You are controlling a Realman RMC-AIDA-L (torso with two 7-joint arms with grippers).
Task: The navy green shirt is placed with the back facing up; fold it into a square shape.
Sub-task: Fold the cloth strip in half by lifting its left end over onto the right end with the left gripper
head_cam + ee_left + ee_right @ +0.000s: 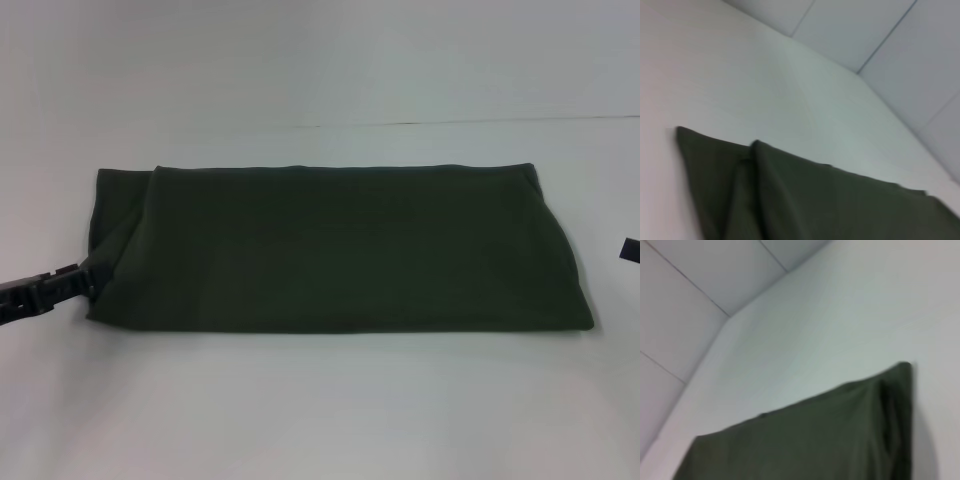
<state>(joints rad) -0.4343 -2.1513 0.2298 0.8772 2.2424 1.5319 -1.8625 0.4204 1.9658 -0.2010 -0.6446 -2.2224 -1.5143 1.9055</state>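
Observation:
The navy green shirt [340, 250] lies on the white table [320, 410] as a long, wide band with its plain side up. Folded layers show at both of its short ends. My left gripper [82, 278] reaches in from the left and meets the shirt's left edge near the front corner. At the right border of the head view only a small black part of my right gripper [630, 250] shows, a little apart from the shirt's right end. The left wrist view shows the shirt's [815, 205] layered left end, and the right wrist view shows the shirt's [805, 440] right end.
The white table stretches around the shirt on all sides. Light wall panels [900, 45] rise behind the table's far edge.

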